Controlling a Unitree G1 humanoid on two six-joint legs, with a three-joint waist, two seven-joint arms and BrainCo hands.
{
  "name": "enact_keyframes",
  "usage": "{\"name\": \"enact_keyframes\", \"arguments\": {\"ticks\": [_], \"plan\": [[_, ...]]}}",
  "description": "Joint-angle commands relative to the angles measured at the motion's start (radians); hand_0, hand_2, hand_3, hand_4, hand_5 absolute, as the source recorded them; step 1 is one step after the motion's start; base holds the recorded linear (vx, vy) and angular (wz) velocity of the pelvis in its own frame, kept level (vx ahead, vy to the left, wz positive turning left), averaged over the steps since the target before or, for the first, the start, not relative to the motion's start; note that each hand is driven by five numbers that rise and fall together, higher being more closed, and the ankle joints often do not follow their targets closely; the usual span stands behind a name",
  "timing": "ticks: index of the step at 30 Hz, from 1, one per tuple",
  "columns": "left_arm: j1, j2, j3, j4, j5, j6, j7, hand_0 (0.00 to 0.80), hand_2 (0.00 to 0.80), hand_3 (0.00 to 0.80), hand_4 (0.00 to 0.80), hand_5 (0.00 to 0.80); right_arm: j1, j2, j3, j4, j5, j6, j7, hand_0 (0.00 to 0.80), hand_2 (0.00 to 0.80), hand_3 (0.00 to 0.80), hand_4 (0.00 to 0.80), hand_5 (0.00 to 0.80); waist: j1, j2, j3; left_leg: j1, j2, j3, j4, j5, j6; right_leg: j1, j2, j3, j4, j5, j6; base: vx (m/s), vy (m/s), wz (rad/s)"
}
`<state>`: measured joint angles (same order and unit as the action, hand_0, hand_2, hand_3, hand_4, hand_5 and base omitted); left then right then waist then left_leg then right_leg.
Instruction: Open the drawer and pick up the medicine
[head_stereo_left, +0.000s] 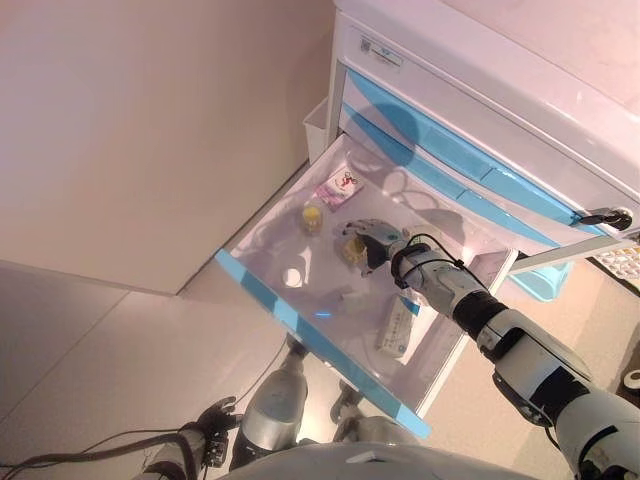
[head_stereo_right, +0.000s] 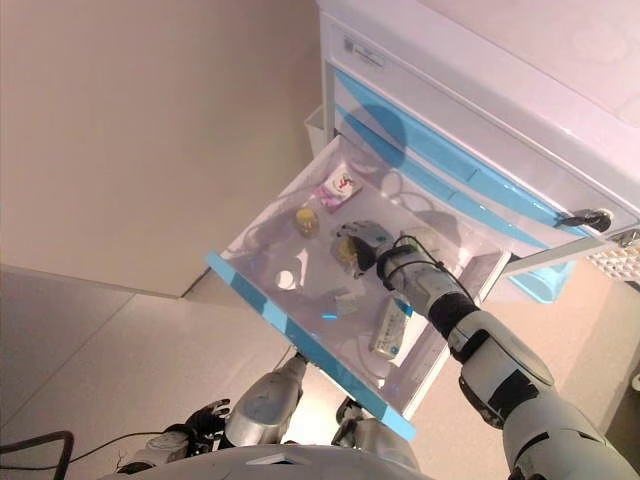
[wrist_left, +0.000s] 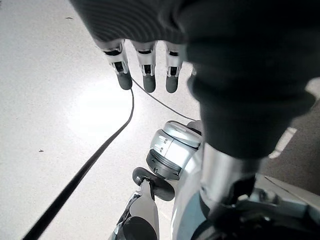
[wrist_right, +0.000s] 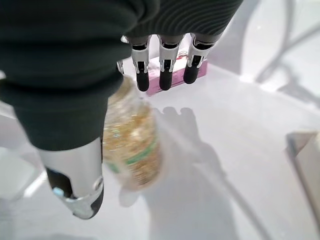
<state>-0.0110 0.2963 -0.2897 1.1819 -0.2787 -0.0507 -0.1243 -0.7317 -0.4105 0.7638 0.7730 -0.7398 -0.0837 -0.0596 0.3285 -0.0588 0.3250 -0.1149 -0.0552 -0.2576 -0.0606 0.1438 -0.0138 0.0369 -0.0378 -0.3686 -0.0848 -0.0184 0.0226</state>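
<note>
Reaching into the open drawer (head_stereo_left: 300, 325), the right hand (head_stereo_left: 372, 240) sits over a clear bottle of yellow capsules (wrist_right: 132, 145) that stands near the drawer's middle. Right wrist view: fingers (wrist_right: 165, 75) extended and spread from the thumb (wrist_right: 75, 185), bottle in the gap between them, nothing gripped yet; whether the thumb already touches the bottle wall cannot be told.

Drawer contents, from the head views:
- a second small yellow bottle (head_stereo_left: 312, 217) towards the back left corner
- a pink box (head_stereo_left: 339, 187) against the back edge, just past the fingertips
- a white round lid or cup (head_stereo_left: 292, 277) near the blue front edge
- a white box (head_stereo_left: 397, 330) lying flat towards the right side

Left hand (wrist_left: 145, 70) hangs low by the floor, fingers straight, idle.

Judgement on the step in hand: drawer is fully out, so the pick remains. Close fingers and thumb evenly round the bottle's body, below the cap, keeping the wrist low enough that the tips wrap rather than push. The bottle is smooth and light and the drawer floor glossy, so an off-centre squeeze would likely tip or slide it towards the pink box. Lift straight up, clear of the drawer walls, before withdrawing
</note>
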Motion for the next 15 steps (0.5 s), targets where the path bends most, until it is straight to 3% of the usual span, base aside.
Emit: {"name": "enact_keyframes", "arguments": {"ticks": [1, 15], "plan": [[-0.014, 0.004, -0.055, 0.007, -0.029, -0.023, -0.009, 0.0, 0.0, 0.0, 0.0, 0.0, -0.084, -0.015, 0.047, -0.053, -0.013, 0.004, -0.041, 0.0, 0.0, 0.0, 0.0, 0.0, 0.015, -0.009, 0.013, 0.006, -0.043, 0.037, 0.024, -0.084, 0.018, -0.09, -0.042, 0.04, 0.131, 0.011, 0.011, 0.0, 0.0, 0.0], [-0.005, 0.005, -0.063, -0.014, -0.029, -0.017, -0.007, 0.0, 0.0, 0.0, 0.0, 0.0, -0.085, -0.01, 0.056, -0.058, 0.008, -0.001, -0.025, 0.0, 0.0, 0.0, 0.0, 0.0, 0.023, -0.007, 0.01, 0.007, -0.045, 0.031, 0.019, -0.083, 0.02, -0.089, -0.043, 0.035, 0.127, 0.012, 0.014, 0.0, 0.0, 0.0]]}}
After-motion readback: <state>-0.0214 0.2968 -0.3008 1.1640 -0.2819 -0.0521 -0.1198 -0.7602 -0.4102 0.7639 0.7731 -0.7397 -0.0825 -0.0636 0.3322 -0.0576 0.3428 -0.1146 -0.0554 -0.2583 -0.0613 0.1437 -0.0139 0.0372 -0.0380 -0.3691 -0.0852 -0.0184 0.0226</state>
